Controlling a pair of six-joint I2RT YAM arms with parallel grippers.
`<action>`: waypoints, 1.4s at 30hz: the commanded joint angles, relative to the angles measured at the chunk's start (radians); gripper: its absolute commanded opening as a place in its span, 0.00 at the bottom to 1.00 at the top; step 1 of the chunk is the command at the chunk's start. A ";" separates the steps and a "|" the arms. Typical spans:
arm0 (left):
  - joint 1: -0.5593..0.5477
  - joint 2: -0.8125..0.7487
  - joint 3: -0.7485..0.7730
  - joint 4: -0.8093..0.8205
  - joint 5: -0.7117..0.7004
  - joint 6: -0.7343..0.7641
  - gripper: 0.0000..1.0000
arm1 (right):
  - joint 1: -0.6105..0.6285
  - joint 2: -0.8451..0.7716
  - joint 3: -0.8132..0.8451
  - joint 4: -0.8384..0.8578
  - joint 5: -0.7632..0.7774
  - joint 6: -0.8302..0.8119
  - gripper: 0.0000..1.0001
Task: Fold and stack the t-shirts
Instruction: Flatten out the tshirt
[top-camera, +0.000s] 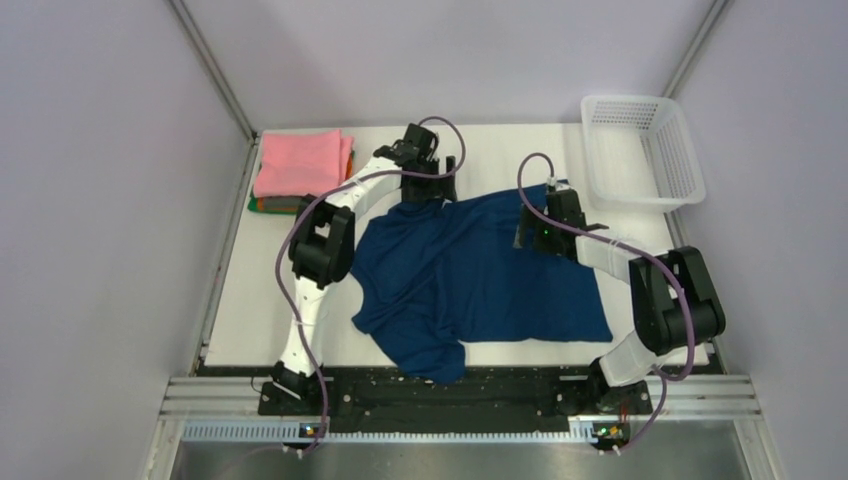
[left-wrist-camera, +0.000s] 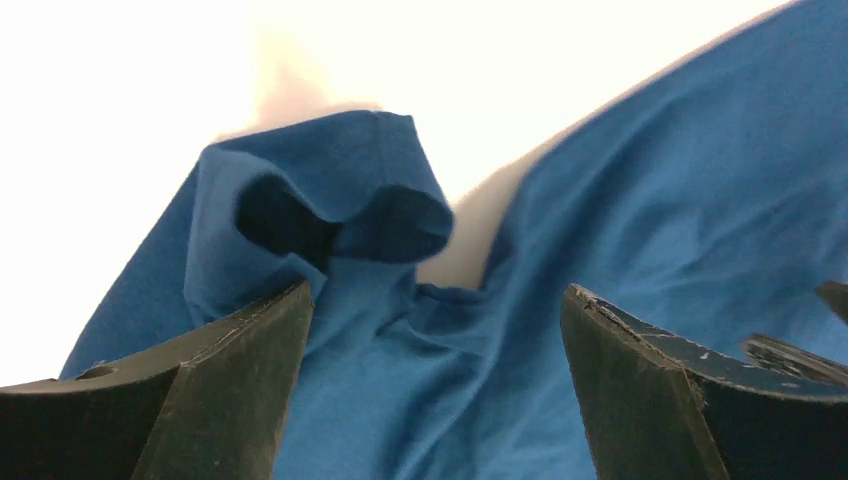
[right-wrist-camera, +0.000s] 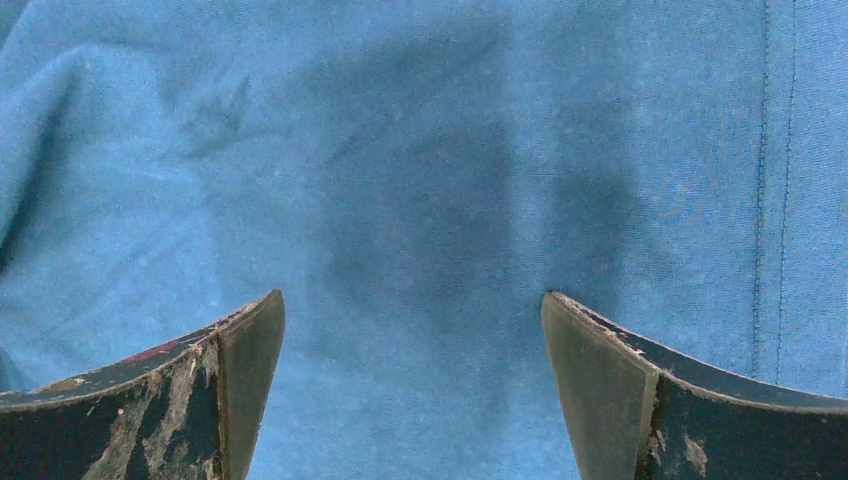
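1. Navy t-shirt (top-camera: 480, 270): it lies open and flat on the white table (top-camera: 255, 320), to the left of the white basket (top-camera: 650, 202) and nearer the arm bases than it. Its long axis runs left to right. The hem end points toward the basket side and the neck end points away from it. One sleeve (top-camera: 432, 355) reaches toward the near table edge. The other sleeve (left-wrist-camera: 340, 200) is at the far edge of the cloth, bunched, with its cuff opening facing the left wrist camera. The cloth is wrinkled around the neck end and smoother toward the hem.

2. Folded stack: it sits well to the left of the basket, at about the same depth on the table. The pink t-shirt (top-camera: 298, 163) is on top, an orange edge (top-camera: 348, 158) shows beneath it, and a green layer (top-camera: 268, 206) lies at the bottom.

3. Left gripper (top-camera: 428, 192): it is at the far sleeve. The jaws are spread wide with the fingers (left-wrist-camera: 230, 390) on either side of the cloth, and nothing is clamped.

4. Right gripper (top-camera: 537, 236): it is over the shirt's far corner nearest the basket. It is released, with the fingers (right-wrist-camera: 620, 390) apart above flat cloth. A double stitch line (right-wrist-camera: 775, 200) runs along the right of that view.
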 joint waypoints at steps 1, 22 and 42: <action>0.017 0.030 0.022 0.019 -0.061 0.047 0.99 | 0.004 0.046 0.004 -0.006 0.006 0.018 0.99; 0.237 0.057 0.288 0.201 -0.024 -0.017 0.99 | 0.004 0.056 0.032 -0.051 0.073 0.030 0.99; 0.065 -0.014 -0.094 0.142 0.013 -0.002 0.99 | -0.010 0.041 0.156 -0.100 0.133 0.010 0.99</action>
